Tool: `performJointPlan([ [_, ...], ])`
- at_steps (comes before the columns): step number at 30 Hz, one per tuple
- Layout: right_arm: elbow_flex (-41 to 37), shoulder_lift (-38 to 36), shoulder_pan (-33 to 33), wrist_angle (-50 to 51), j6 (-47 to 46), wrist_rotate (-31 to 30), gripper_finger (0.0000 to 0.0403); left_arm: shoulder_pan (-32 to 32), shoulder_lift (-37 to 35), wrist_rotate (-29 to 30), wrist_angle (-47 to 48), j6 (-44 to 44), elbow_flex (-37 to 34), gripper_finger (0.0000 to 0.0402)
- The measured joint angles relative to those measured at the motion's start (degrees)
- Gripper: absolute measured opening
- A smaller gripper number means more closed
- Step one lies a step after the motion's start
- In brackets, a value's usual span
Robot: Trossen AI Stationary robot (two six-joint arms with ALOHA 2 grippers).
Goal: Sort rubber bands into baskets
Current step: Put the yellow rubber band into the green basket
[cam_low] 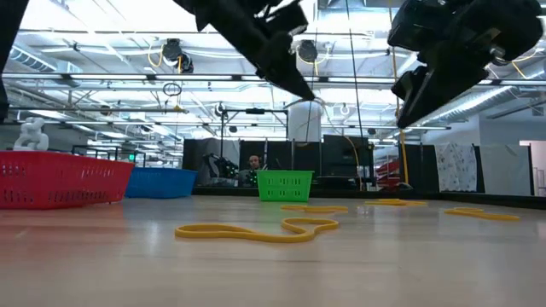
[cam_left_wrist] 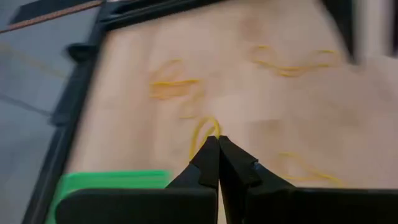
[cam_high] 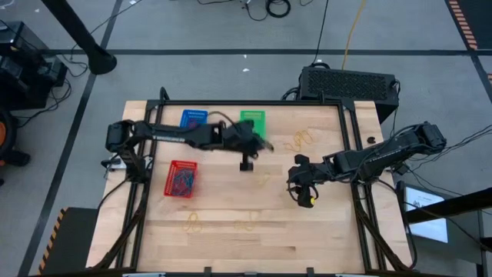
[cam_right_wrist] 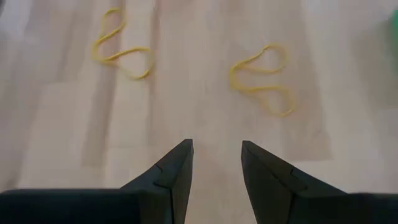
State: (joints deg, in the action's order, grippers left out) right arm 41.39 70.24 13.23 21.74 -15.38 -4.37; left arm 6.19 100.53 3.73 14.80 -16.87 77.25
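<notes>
Left hand (cam_left_wrist: 217,144) pinching thin yellow rubber band (cam_left_wrist: 205,130), right hand (cam_right_wrist: 216,155) spread

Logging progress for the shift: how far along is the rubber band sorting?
Done: the red basket already holds a pile of bands. In hand: the left tool, near the green basket, is shut on a yellow band. The right tool hangs open and empty over the table. Left: several yellow bands lie loose on the table.

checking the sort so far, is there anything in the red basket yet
Yes, in the high view the red basket already holds a tangle of blue and red rubber bands.
</notes>
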Motion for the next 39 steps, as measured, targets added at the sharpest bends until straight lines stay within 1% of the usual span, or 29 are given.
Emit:
performJointPlan([
  [4,0.00,0.00,-0.18,-0.74,2.69,-7.43,0.0130,5.17,0.08,0.01,2.76,0.02,0.03,0.0001],
  [6,0.00,0.00,-0.46,-0.64,3.02,-10.29,0.0130,7.65,0.64,0.01,2.47,0.13,-0.23,0.0001],
  [10,0.00,0.00,-1.40,-0.72,3.25,-12.24,0.0130,12.57,0.66,-0.02,1.93,1.37,-1.32,0.0001],
  [14,0.00,0.00,-2.08,-0.75,4.05,-12.26,0.0130,16.61,0.66,-0.20,1.54,2.81,-1.81,0.0001],
  [17,0.00,0.00,-2.43,-0.93,4.08,-12.26,0.0130,18.71,0.94,-1.45,0.12,4.11,-1.81,0.0001],
  [23,0.00,0.00,-2.43,-0.90,4.09,-12.13,0.0130,19.68,3.41,-4.64,-0.32,6.04,-1.79,0.0001],
  [28,0.00,0.00,-2.40,-0.58,4.06,-12.06,0.0130,19.56,6.62,-4.97,-1.44,6.02,-1.84,0.0002],
  [34,0.00,0.00,-2.38,-0.42,3.94,-12.02,0.0130,19.57,7.87,-3.26,-2.27,6.01,-1.84,0.0029],
  [39,0.00,0.00,-2.38,-0.46,4.05,-12.02,0.0130,19.54,7.79,-3.17,-2.33,5.95,-1.84,0.0051],
])
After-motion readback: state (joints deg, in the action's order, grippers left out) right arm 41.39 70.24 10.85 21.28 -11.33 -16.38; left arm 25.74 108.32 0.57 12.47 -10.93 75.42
